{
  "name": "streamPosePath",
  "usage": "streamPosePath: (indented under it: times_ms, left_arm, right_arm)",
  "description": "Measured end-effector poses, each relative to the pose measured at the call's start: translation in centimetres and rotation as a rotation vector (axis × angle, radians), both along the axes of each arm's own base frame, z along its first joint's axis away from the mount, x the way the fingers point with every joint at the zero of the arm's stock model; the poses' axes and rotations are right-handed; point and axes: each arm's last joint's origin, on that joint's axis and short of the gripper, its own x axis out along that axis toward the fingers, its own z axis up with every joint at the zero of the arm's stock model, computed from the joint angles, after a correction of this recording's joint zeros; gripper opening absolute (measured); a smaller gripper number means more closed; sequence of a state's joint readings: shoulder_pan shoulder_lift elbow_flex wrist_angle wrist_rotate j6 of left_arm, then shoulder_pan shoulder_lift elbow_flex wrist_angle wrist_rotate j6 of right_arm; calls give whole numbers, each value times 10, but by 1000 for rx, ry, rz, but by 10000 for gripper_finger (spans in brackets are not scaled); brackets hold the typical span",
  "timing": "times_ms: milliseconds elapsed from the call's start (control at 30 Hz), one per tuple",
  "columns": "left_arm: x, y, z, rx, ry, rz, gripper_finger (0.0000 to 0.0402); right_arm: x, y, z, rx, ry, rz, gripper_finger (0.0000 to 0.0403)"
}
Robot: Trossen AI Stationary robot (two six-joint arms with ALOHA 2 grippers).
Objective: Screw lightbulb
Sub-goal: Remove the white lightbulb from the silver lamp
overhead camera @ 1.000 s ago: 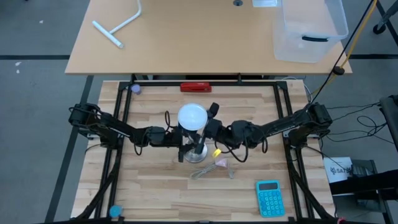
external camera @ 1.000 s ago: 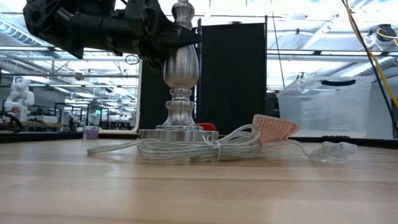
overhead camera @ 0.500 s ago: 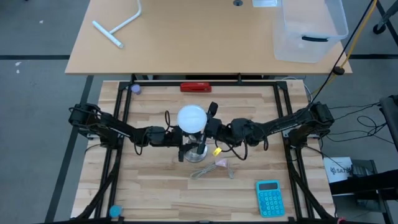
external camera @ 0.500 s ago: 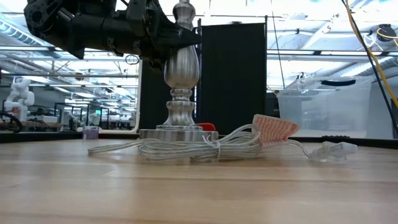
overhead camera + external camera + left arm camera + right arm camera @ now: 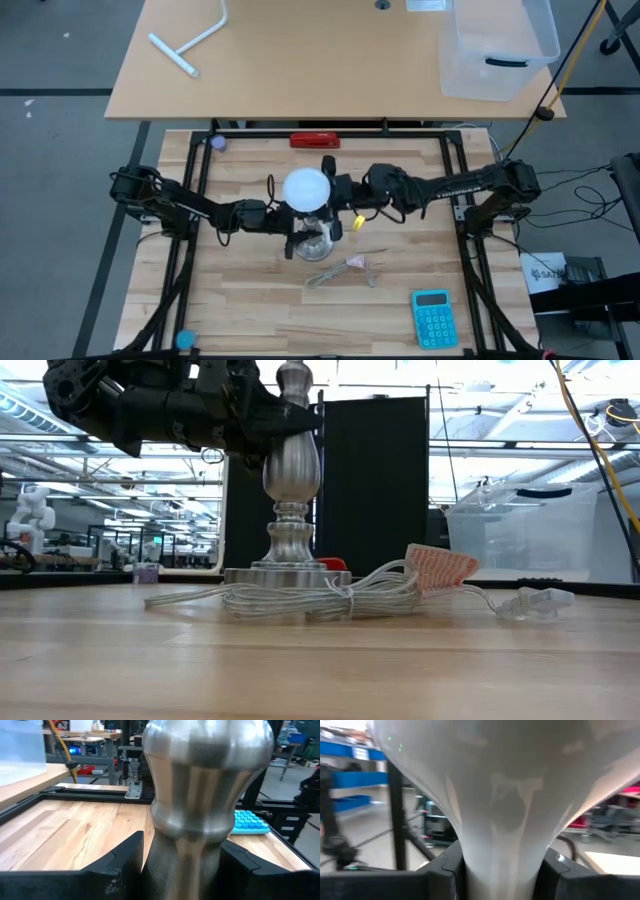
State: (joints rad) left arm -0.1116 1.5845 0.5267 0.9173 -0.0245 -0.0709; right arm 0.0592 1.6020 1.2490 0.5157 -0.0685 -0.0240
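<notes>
Bulb upright atop lamp, mid-table, base down at the socket. Judged light, smooth, fragile shell; best held at the tapered neck, gently, since the dome would likely slip. Right gripper reaching in level from the right, fingers clamped on the bulb's neck. Left gripper reaching in level from the left, clenched round the lamp's metal stem, bracing it. Cord coiled at lamp foot.

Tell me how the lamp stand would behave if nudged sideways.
The lamp stand looks like solid metal, probably heavy. Its wide round foot likely resists tipping, though the lightbulb on top raises its weight. The left hand straddling its stem should steady it.
</notes>
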Motion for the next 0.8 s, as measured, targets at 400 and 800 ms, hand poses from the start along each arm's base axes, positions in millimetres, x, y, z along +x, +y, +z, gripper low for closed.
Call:
streamPosePath:
  times_ms: [400,800]
  left_arm:
    - [0,-1,0,2,-2,-29,190]
    - [2,-2,-6,1,19,-54,190]
  right_arm:
    - [-1,-26,1,99,12,244,132]
    - [0,-26,10,111,21,324,162]
